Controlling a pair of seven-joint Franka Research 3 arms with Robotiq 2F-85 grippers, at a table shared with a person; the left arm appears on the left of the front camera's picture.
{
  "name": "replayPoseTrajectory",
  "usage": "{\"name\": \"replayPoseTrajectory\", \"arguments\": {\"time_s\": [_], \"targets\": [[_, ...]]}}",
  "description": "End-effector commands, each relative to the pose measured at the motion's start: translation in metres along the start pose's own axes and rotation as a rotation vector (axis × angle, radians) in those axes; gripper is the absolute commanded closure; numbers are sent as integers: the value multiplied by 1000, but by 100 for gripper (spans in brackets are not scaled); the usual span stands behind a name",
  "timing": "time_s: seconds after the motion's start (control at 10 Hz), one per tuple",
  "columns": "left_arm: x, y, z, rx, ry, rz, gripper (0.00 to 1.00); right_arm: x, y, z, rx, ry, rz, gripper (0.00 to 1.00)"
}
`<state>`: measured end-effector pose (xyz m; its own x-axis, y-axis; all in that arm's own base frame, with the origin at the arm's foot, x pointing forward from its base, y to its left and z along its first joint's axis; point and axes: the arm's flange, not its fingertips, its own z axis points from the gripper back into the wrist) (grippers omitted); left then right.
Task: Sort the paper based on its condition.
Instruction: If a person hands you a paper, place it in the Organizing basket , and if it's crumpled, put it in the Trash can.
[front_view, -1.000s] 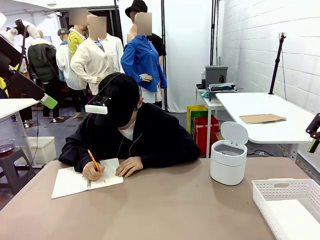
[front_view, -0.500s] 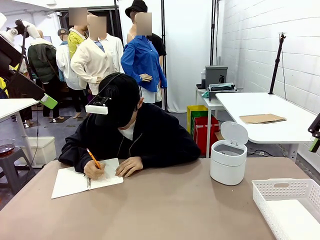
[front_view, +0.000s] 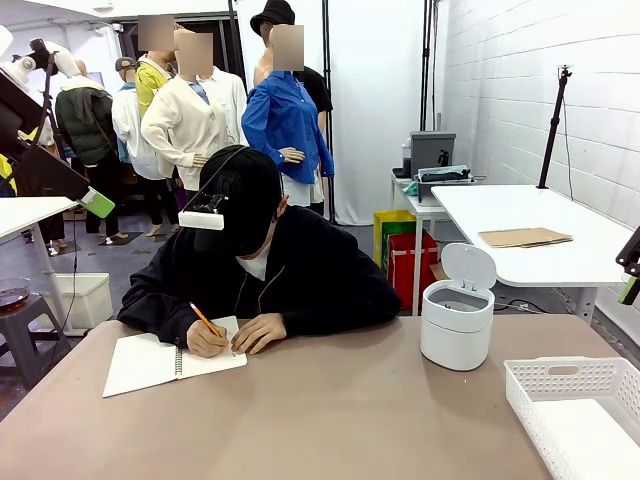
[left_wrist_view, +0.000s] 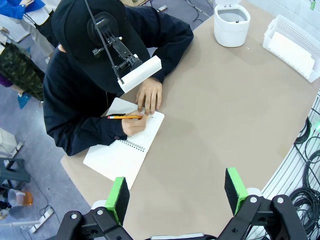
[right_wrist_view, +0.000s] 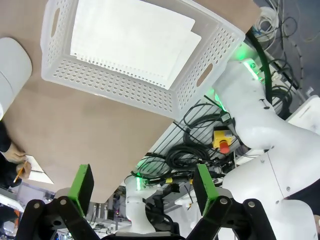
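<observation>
Two empty pincers gape wide, left gripper (left_wrist_view: 176, 181) and right gripper (right_wrist_view: 142, 181); I'd hold off until the hand (front_view: 208, 341) at ten o'clock finishes writing in the notebook (front_view: 150, 364).

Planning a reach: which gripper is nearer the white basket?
Right. The right gripper hangs close by the basket; the left gripper hangs far across from it, by the notebook.

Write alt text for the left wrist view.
Seen from above, a person in a black top leans over a brown table, writing with an orange pencil in an open spiral notebook. A small white bin and a white basket holding paper sit at the upper right. The open, empty left claw hangs in the foreground.
</observation>
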<state>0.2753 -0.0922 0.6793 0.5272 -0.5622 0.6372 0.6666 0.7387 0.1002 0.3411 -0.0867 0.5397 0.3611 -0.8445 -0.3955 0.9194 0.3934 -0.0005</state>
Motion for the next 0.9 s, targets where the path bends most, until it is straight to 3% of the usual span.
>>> {"name": "replayPoseTrajectory", "arguments": {"time_s": [0.0, 0.1, 0.3, 0.5, 0.6, 0.8], "targets": [[-1, 0, 1, -2, 1, 0, 0, 0, 0, 0, 0, 0, 0, 0], [-1, 0, 1, -2, 1, 0, 0, -22, -11, 7, -44, -20, 155, 0], [-1, 0, 1, -2, 1, 0, 0, -56, 1, 18, -135, -91, 409, 0], [-1, 0, 1, -2, 1, 0, 0, -85, 12, 31, -211, -122, 544, 0], [-1, 0, 1, -2, 1, 0, 0, -100, 18, 40, -226, -149, 617, 0], [-1, 0, 1, -2, 1, 0, 0, -137, 38, 50, -125, -240, 810, 0]]}}
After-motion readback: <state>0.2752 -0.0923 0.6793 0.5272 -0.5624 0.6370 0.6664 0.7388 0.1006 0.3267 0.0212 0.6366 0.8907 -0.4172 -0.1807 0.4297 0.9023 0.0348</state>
